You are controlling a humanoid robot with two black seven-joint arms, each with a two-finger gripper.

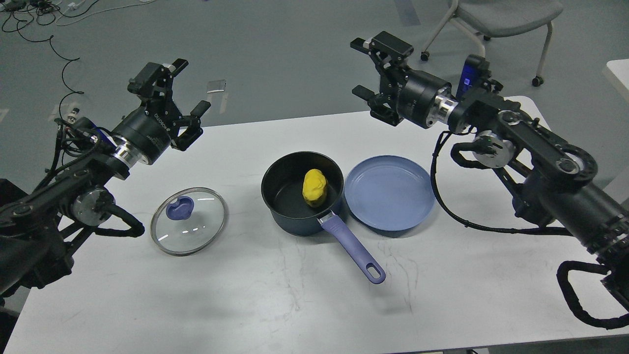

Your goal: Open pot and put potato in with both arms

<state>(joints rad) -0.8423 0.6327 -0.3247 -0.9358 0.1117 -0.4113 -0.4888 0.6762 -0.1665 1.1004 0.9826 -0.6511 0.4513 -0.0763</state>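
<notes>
The dark navy pot (295, 216) stands open in the middle of the white table, its purple handle (354, 250) pointing to the front right. The yellow potato (315, 187) lies inside it on the black bottom. The glass lid (189, 220) with its purple knob lies flat on the table to the pot's left. My left gripper (177, 93) is open and empty, raised above the table's back left. My right gripper (369, 69) is open and empty, raised above the back edge, behind the plate.
A flat light-blue plate (389, 191) sits right of the pot, touching it. A grey wheeled chair (496, 19) stands on the floor behind the table's right end. Cables lie on the floor at the back left.
</notes>
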